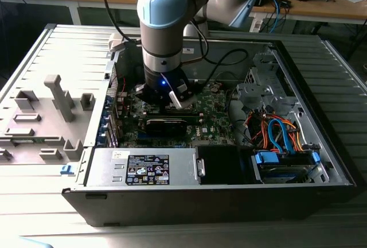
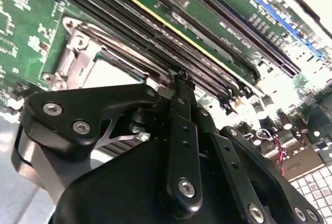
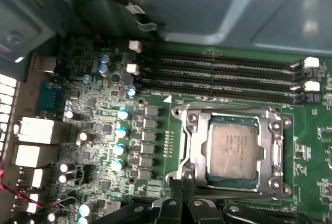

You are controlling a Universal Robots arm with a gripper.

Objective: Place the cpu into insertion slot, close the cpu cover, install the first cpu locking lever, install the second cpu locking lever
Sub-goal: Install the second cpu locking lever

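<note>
Claw [image 3: 181,203] fingers meet tip to tip with nothing between them, low over the green motherboard [image 3: 104,130] just beside the insertion slot [image 3: 233,149]. In the first wrist view the cpu [image 3: 233,146] sits in that slot with its silvery-grey top showing through the window of the cpu cover [image 3: 194,146], which lies flat around it. In the exterior view the claw [image 1: 172,101] reaches down into the open computer case [image 1: 298,121] lying on the grey slatted worktop [image 1: 51,47].

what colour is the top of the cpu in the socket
Silvery-grey metal, framed by the cpu cover; the cpu shows best in the first wrist view.
</note>
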